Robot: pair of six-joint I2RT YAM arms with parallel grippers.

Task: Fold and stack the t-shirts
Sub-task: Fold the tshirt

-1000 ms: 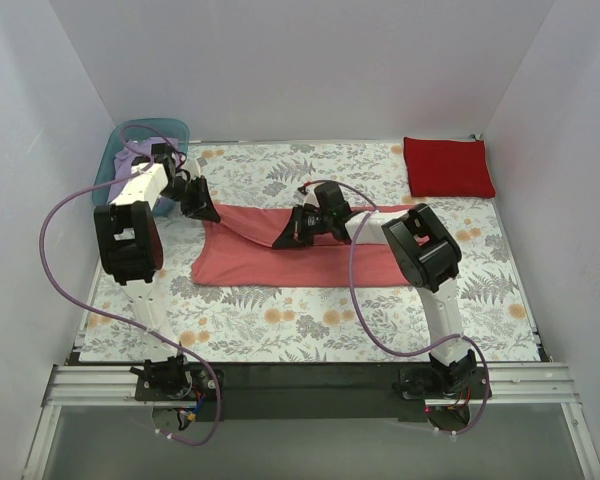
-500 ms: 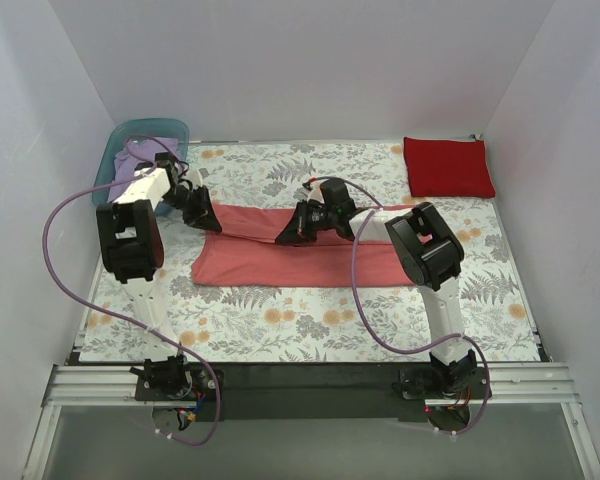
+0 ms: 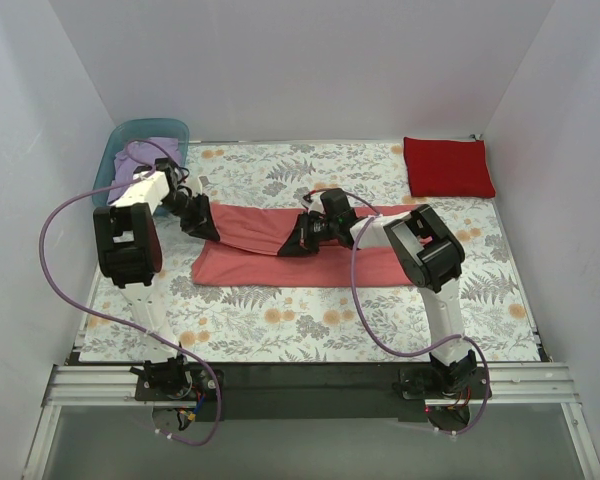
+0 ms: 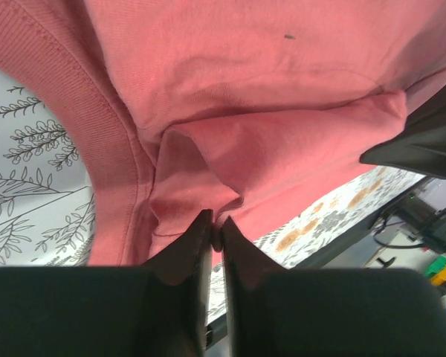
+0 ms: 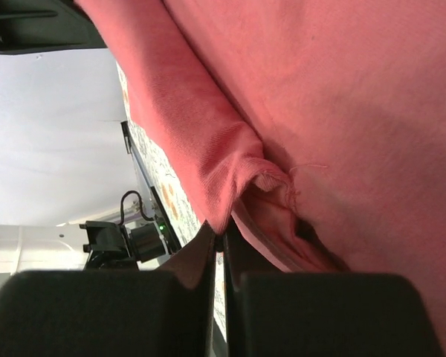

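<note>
The salmon-pink t-shirt (image 3: 280, 255) lies lengthwise across the middle of the floral cloth, its far edge lifted. My left gripper (image 3: 208, 232) is shut on the shirt's left far corner; the wrist view shows a pinched fold (image 4: 201, 201) between the jaws. My right gripper (image 3: 292, 247) is shut on the shirt's far edge near the middle, with a hem fold (image 5: 241, 175) between the jaws. The deep red t-shirt (image 3: 447, 166) lies folded at the back right. The lavender t-shirt (image 3: 145, 155) sits in the teal tub.
The teal plastic tub (image 3: 120, 150) stands at the back left corner. The white floral-print cloth (image 3: 280, 320) covers the table. White walls close in the back and sides. Purple cables loop from both arms.
Both grippers have moved toward the near side and a little down, carrying the shirt's far edge over the shirt body. Both stay shut on the cloth.
</note>
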